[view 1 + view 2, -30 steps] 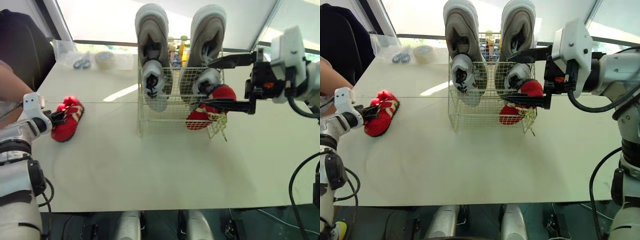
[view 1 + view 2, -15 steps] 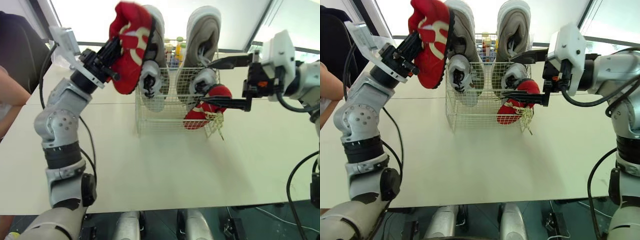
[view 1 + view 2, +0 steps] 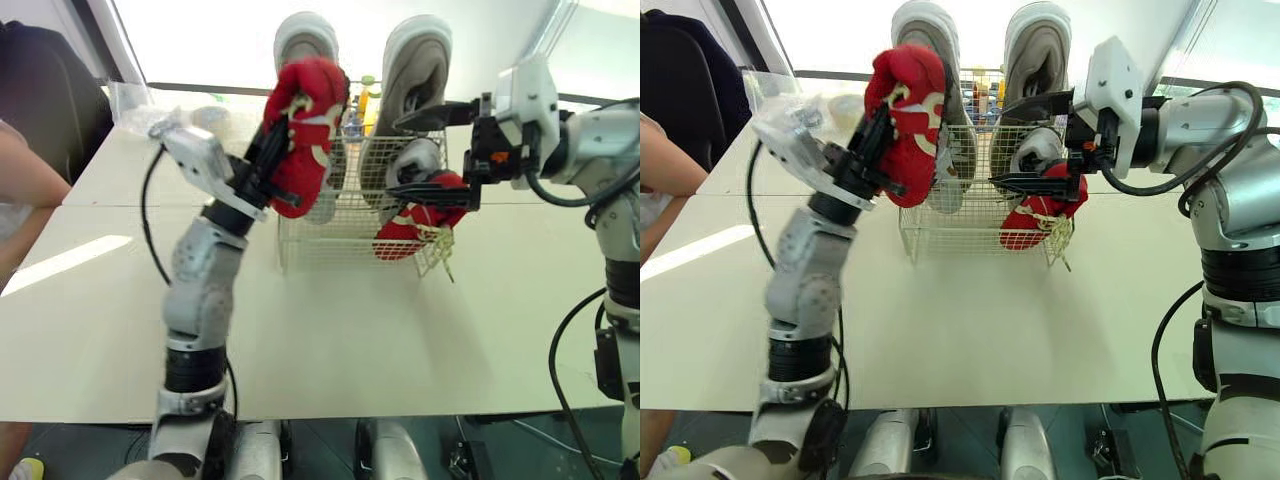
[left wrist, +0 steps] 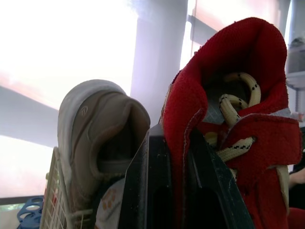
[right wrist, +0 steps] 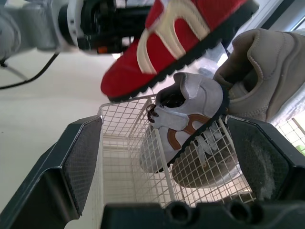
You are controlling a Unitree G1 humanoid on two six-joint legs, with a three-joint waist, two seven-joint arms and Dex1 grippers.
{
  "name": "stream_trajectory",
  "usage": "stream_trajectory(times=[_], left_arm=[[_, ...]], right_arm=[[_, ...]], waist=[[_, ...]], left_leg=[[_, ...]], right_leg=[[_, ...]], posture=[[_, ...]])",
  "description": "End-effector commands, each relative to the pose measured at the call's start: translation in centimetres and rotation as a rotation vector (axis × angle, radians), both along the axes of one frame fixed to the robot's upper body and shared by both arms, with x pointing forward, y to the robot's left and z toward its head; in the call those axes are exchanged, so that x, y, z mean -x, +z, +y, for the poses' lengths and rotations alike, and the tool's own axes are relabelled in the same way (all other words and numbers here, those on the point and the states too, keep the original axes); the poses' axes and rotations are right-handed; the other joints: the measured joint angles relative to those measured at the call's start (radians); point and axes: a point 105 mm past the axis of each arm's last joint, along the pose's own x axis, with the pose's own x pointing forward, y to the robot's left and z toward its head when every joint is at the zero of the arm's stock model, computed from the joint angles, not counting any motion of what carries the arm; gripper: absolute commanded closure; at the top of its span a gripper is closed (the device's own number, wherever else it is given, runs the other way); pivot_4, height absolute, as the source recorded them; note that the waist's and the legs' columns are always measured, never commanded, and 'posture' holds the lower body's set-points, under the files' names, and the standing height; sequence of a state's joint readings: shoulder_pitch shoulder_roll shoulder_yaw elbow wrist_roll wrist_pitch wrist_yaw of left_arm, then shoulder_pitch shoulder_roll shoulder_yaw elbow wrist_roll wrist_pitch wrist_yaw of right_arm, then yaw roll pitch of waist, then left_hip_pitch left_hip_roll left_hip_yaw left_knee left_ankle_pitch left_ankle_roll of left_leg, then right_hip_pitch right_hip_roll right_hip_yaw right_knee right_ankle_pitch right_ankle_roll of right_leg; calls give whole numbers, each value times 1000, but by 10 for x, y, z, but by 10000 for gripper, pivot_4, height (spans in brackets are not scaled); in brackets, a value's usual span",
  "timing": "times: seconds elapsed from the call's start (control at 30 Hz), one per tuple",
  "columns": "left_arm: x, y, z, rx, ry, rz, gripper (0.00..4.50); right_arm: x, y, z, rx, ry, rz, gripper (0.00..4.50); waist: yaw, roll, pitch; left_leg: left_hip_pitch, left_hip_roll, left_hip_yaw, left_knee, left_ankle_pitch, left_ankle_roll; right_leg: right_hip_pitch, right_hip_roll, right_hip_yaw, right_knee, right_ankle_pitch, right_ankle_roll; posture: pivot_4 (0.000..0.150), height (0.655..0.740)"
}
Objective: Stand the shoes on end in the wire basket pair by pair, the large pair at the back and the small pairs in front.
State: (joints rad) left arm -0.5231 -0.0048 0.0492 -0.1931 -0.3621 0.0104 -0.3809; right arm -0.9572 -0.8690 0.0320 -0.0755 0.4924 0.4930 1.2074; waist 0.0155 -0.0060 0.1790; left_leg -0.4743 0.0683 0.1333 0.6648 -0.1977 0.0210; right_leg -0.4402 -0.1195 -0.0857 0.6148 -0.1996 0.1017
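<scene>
My left gripper (image 3: 272,165) is shut on a small red shoe (image 3: 305,135) by its collar and holds it in the air over the left front of the wire basket (image 3: 340,240). Two large beige shoes (image 3: 415,60) stand on end at the back of the basket. In front of them stand small white shoes (image 3: 415,160). A second red shoe (image 3: 420,215) leans in the right front corner. My right gripper (image 3: 432,152) is open at the basket's right side, its lower finger over that red shoe. The right wrist view has the held red shoe (image 5: 176,38) above a white shoe (image 5: 186,124).
A person's arm (image 3: 25,190) rests at the table's left edge. A clear bag and a tape roll (image 3: 210,115) lie at the back left. Bottles (image 3: 365,95) stand behind the basket. The pale table (image 3: 330,330) runs wide in front of the basket.
My left arm has lifted the red shoe from the table's left side and carried it right, to the basket's left front. The right gripper has stayed open beside the basket.
</scene>
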Motion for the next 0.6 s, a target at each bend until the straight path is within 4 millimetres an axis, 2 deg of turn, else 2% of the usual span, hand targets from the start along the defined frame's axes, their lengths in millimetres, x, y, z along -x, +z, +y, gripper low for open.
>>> stream_trajectory(times=[0.03,0.2,0.37,0.6], left_arm=[[1,-3,-11,-57,98,-95,44330],[-5,-31,-20,-113,219,-142,44330],[-13,-54,-12,-96,392,-194,44330],[-18,-90,-19,-8,422,-74,44330]], right_arm=[[6,16,4,-4,15,-63,0],[7,15,6,-4,13,-61,0],[8,19,7,-13,14,-65,0],[9,20,8,-16,13,-68,0]], waist=[[-2,0,0],[-3,1,-1],[-3,1,-1],[-2,2,-1]], left_leg=[[0,0,0,0,0,0],[0,1,0,0,0,0],[0,1,0,0,-1,1],[0,1,1,0,-1,2]], right_leg=[[0,0,0,0,-1,-1],[-1,0,0,0,-1,-2],[-1,-1,0,0,-1,-2],[-2,-1,0,0,-1,-2]], posture=[[1500,7400],[1500,7400],[1500,7400],[1500,7400]])
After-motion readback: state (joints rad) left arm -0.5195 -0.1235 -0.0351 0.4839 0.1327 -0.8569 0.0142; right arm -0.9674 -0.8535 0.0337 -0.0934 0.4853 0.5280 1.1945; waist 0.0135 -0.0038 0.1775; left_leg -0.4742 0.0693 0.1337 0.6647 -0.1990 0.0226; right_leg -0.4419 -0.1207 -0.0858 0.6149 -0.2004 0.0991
